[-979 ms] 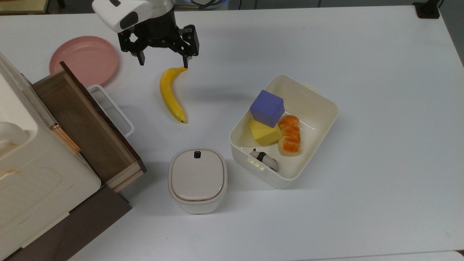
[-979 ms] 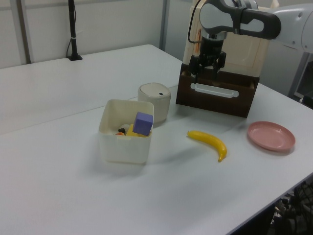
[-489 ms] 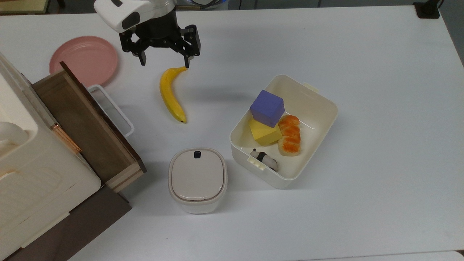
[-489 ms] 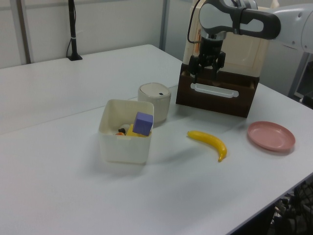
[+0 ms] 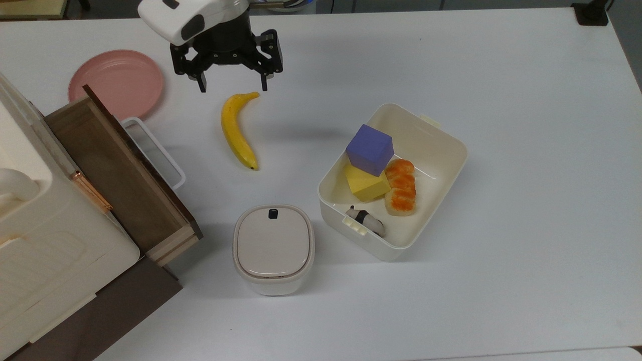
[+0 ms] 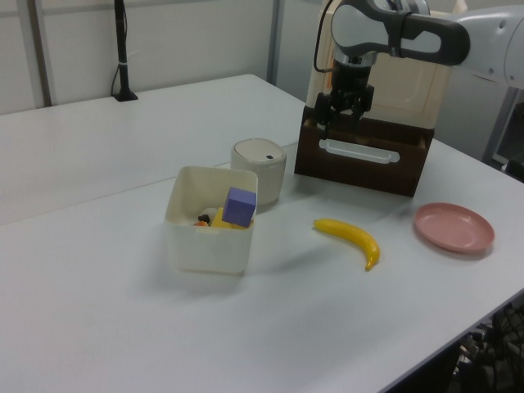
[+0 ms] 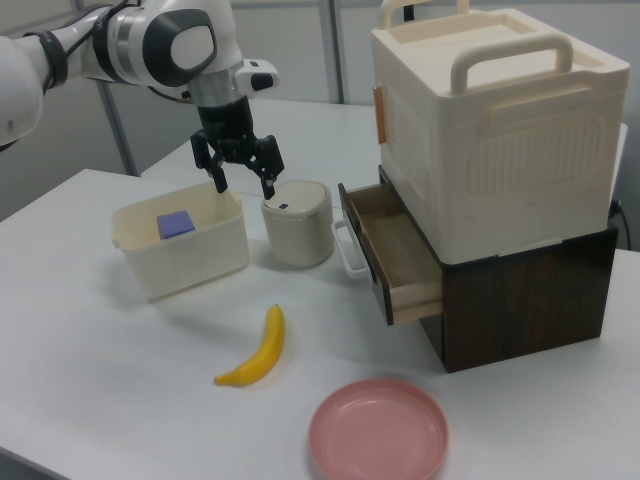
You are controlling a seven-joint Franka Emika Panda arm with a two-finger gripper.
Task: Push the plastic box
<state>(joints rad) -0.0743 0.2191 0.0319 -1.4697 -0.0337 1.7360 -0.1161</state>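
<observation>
The surface (image 5: 501, 75) is wide and white, and the cabinet (image 5: 60, 210) with its drawer (image 5: 120, 175) pulled out sits at the top view's left. My box (image 5: 441, 165) rests right of centre in the top view, holding 2 blocks and some toy food, well apart from my claw (image 5: 232, 86), which hangs released and empty above the banana (image 5: 235, 130) tip. I judge the risks from here as clipping the banana on the way down, or striking the box's thin wall too high, so it tips or spins instead of sliding. The canister (image 5: 273, 248) stands just beside the box's near-left corner and could block a push that way; the plate (image 5: 116, 80) lies clear.
</observation>
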